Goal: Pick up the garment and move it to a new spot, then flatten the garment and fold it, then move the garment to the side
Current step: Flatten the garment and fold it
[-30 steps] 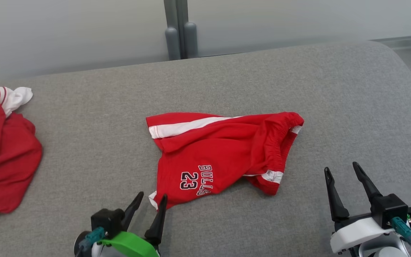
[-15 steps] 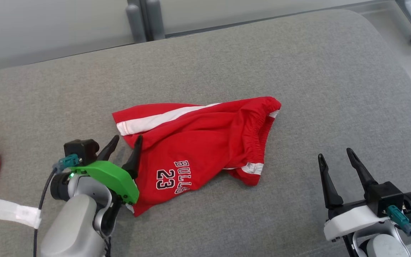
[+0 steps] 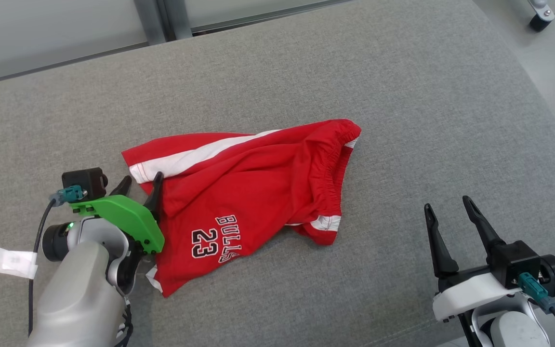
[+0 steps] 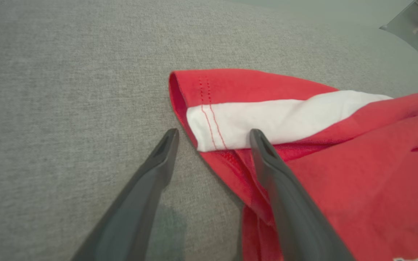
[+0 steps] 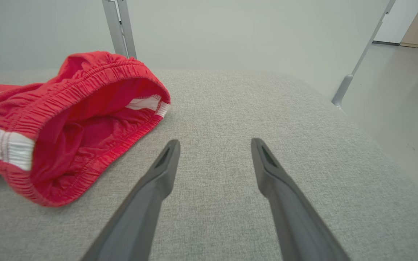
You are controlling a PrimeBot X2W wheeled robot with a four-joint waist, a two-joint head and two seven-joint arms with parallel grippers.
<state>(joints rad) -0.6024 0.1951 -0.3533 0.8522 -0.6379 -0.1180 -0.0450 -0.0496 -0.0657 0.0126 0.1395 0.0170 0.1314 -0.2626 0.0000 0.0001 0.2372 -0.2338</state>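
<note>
Now the left jaws, parted, straddle the leg hem of the red shorts [image 3: 258, 188] on the grey cushion [image 3: 403, 86]; the right jaws, wide too, hang well apart.

soft, even, bright light falls from overhead. the head view is sharp. the shorts [image 3: 258, 183] throw a thin, faint shadow on the grey bench [image 3: 403, 96] along their near edge. in the left wrist view the left gripper [image 4: 213, 133] blurs toward the bottom edge, a dim shadow beneath it. in the right wrist view the post [image 5: 119, 29] leans, bent by the wide lens.
</note>
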